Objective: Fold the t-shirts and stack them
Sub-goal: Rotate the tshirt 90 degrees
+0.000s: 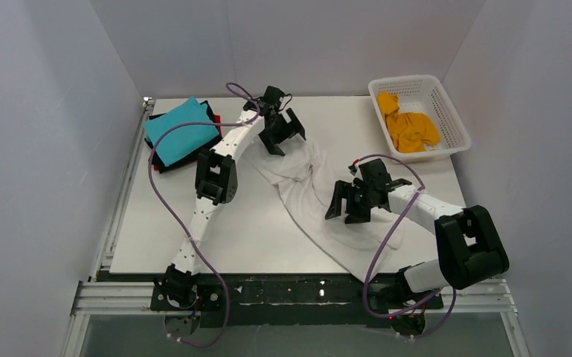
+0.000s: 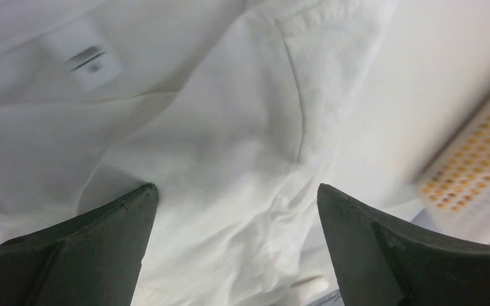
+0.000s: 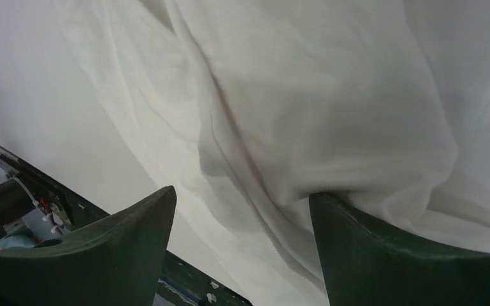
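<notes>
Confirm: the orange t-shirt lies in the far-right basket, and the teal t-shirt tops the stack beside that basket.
Wrong placement: the teal t-shirt tops the stack at the far left corner, across the table from the basket. The top external view shows it. The rest stands.

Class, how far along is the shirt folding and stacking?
Done: teal t-shirt folded on the dark stack, far left. In hand: white t-shirt lies crumpled mid-table, left pincer and right pincer open over it. Left: orange t-shirt, bunched in the basket.
</notes>
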`<state>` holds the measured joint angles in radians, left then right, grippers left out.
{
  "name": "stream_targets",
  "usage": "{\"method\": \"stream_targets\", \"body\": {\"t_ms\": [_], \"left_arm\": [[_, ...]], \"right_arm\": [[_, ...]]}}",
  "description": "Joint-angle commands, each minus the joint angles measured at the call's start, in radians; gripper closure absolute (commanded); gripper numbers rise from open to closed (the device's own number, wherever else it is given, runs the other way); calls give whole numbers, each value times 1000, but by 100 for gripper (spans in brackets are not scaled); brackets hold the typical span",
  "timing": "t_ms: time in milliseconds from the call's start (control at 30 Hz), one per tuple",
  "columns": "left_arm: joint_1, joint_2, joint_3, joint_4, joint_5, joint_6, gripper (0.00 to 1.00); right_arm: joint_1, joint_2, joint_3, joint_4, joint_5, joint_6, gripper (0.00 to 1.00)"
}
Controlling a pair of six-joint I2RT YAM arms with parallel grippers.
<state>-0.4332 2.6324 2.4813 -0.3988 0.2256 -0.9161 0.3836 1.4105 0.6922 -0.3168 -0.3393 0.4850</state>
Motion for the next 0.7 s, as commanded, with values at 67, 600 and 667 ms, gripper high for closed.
{"method": "stream_targets", "body": {"t_ms": [67,600,667], "left_arm": [[2,191,7,368,-101,21,0],[79,240,92,411,-493,-81,1],[78,186,68,330,-552,-60,0]], "right_arm": [[119,74,42,-17,-136,0,16],[367,-49,258,-85,21,67,13],[358,-121,232,-134,134,90,11]]}}
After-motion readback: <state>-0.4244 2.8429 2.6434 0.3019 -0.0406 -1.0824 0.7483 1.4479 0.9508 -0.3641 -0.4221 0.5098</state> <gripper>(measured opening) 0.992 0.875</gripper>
